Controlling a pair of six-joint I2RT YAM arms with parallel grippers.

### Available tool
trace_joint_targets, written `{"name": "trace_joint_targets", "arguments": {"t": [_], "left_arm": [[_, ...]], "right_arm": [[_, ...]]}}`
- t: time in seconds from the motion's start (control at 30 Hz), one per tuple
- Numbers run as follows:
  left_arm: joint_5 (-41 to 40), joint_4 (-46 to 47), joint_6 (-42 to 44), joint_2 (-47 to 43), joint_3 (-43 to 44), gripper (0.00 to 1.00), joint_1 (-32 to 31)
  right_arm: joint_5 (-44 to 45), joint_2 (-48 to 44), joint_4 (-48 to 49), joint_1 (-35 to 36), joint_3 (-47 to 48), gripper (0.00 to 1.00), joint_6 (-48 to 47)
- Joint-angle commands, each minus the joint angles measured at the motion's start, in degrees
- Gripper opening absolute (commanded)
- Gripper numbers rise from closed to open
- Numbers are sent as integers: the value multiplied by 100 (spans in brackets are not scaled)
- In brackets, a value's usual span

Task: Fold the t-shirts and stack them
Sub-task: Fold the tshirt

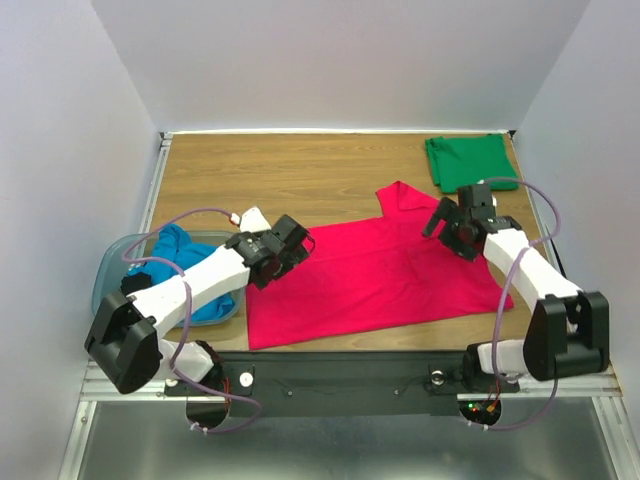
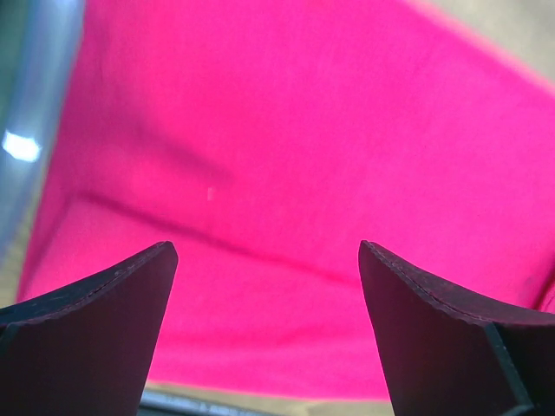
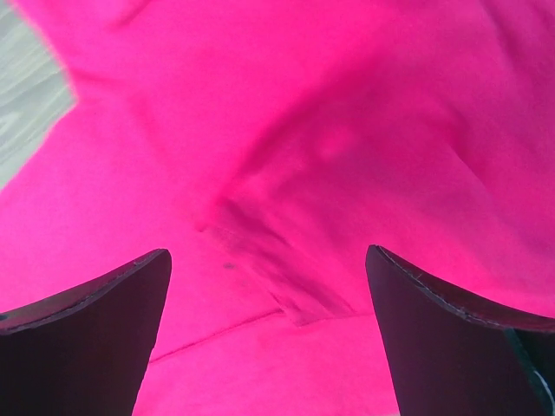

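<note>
The green t-shirt (image 1: pixel 466 162) is folded; the crimson-pink t-shirt (image 1: pixel 370 275) is laid unfolded; the blue t-shirt (image 1: pixel 185 250) is bunched in the tub (image 1: pixel 110 270). The left tool (image 2: pixel 267 251) and right tool (image 3: pixel 267 256) are held spread.

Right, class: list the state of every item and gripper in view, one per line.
Crimson-pink cloth t-shirt: spread out, unfolded.
Emerald green cloth t-shirt: folded, far right corner.
Bright blue cloth t-shirt: crumpled in the translucent grey-blue plastic tub.
Left gripper: open, empty.
Right gripper: open, empty.
</note>
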Motion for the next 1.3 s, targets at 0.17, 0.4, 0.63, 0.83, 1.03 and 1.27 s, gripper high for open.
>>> {"name": "trace_joint_targets", "arguments": {"t": [0.17, 0.4, 0.63, 0.83, 1.03, 1.27], "left_arm": [[-106, 563, 1526, 582, 980, 98, 1027], [105, 695, 1851, 1215, 1490, 98, 1247], [254, 801, 1965, 1638, 1605, 98, 1326], [184, 783, 2238, 1866, 1816, 98, 1370], [175, 827, 2431, 2191, 2097, 98, 1441], [158, 661, 2555, 2709, 2615, 98, 1686]], "right_arm": [[-420, 1699, 885, 237, 1872, 100, -2178], [-850, 3017, 947, 422, 2567, 100, -2091], [72, 3625, 929, 369, 2717, 100, -1538], [187, 3749, 929, 18, 2375, 100, -1186], [161, 3652, 921, -333, 2198, 100, -1098], [-542, 3600, 921, -475, 2593, 100, -1396]]}}
